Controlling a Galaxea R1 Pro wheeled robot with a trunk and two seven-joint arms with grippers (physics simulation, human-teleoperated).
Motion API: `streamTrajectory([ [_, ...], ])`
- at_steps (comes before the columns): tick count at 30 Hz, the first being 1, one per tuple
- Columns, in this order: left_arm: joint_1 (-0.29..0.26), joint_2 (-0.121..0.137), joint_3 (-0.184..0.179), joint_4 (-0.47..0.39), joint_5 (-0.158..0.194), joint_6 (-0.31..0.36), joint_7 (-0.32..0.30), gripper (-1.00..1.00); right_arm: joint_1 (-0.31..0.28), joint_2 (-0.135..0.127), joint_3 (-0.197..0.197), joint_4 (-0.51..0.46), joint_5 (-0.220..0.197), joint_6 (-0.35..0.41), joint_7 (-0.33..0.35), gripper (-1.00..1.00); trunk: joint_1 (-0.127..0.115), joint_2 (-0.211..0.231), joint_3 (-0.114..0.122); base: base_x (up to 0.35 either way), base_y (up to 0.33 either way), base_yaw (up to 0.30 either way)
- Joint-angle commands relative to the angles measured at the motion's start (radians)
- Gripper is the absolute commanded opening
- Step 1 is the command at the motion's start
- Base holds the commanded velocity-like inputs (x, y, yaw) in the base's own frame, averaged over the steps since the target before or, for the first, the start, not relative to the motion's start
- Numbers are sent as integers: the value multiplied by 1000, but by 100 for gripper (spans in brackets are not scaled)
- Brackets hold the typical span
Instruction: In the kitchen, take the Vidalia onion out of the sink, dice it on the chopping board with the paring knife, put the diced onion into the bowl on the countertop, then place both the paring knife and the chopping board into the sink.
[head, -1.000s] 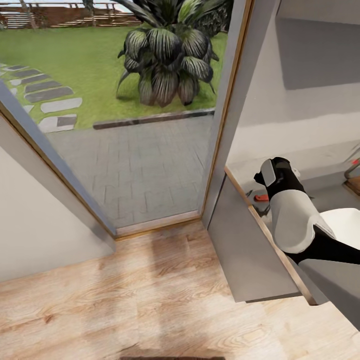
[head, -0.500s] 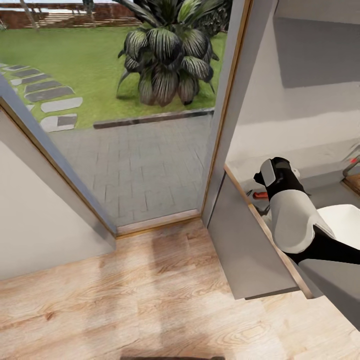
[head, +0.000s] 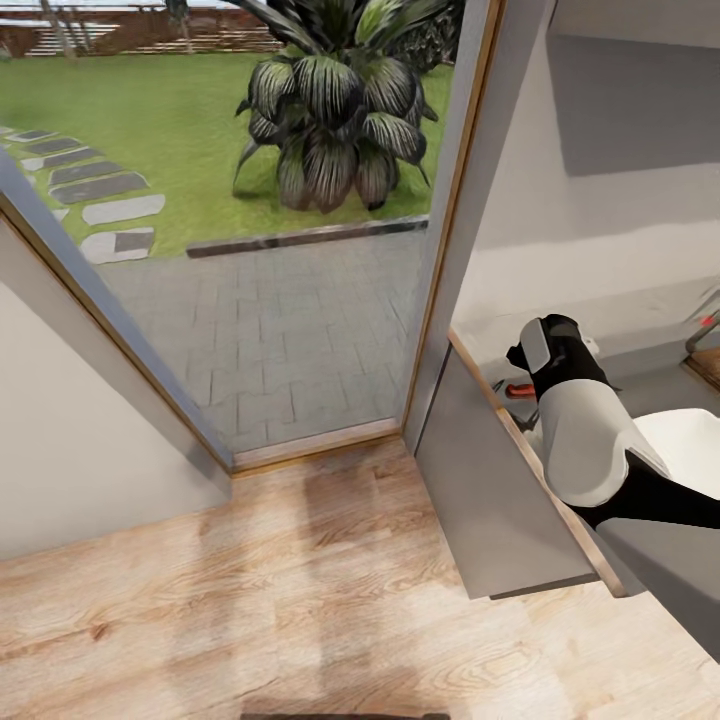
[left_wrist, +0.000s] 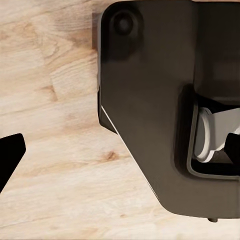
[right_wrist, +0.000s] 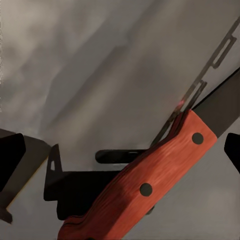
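Between right gripper fingertips: nothing clamped.

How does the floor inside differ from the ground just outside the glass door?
The indoor floor is warm, light brown wood with long planks and visible grain, while the patio paving is cool grey. The indoor floor runs in broad boards, whereas the patio paving is made of many small blocks laid in a pattern. Both are flat and level, and they meet at the wooden threshold.
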Motion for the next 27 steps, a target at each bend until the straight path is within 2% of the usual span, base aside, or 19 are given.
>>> streamTrajectory([
  [1, 0, 2, -8, -1, 6, -3, 9, 100, -1, 1, -7, -1, 10, 6, 3, 100, 1, -2, -2, 0, 0, 0],
  [27, 0, 2, -8, 1, 6, -3, 9, 100, -1, 0, -7, -1, 11, 7, 3, 100, 1, -2, -3, -24, 0, 0],
])
